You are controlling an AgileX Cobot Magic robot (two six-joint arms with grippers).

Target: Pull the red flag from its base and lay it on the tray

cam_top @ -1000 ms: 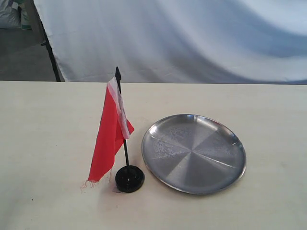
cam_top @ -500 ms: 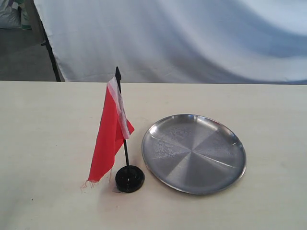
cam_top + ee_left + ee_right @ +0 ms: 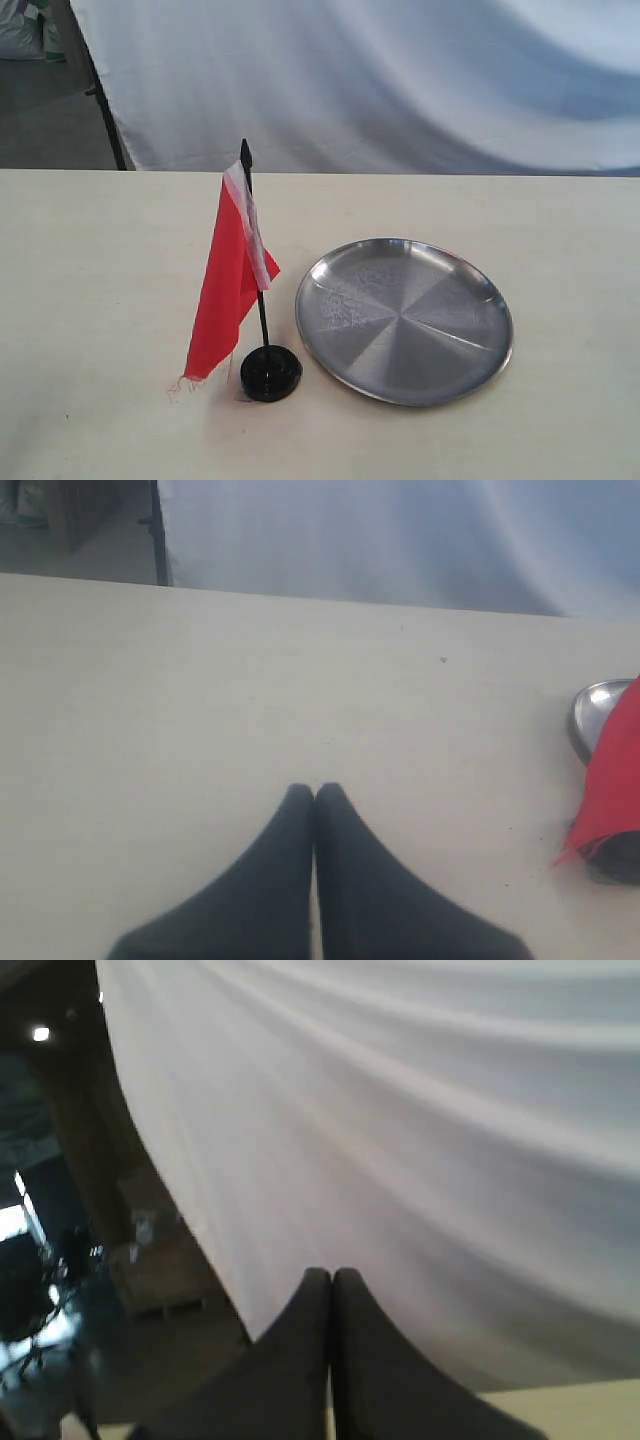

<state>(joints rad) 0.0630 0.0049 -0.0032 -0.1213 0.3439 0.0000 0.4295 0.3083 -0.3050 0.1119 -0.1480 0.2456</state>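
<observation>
Small red cloth flag (image 3: pixel 232 285) on thin black stick stands upright in glossy round black disc base (image 3: pixel 270 373), just beside round shiny steel tray (image 3: pixel 403 322). Left gripper (image 3: pixel 315 792) & right gripper (image 3: pixel 331 1276) both pinched closed, empty. Risk: unpinned base prob lifts w/ stick or tips toward tray.

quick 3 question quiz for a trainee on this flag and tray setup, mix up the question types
1. True or false: the red flag stands upright with its stick in the base.
2. What lies on the tray? A the flag; B the base; C nothing.
3. Fill in: the fingertips of the left gripper and the right gripper are pressed ____, holding nothing.

Key: 1 true; 2 C; 3 shut.
</observation>
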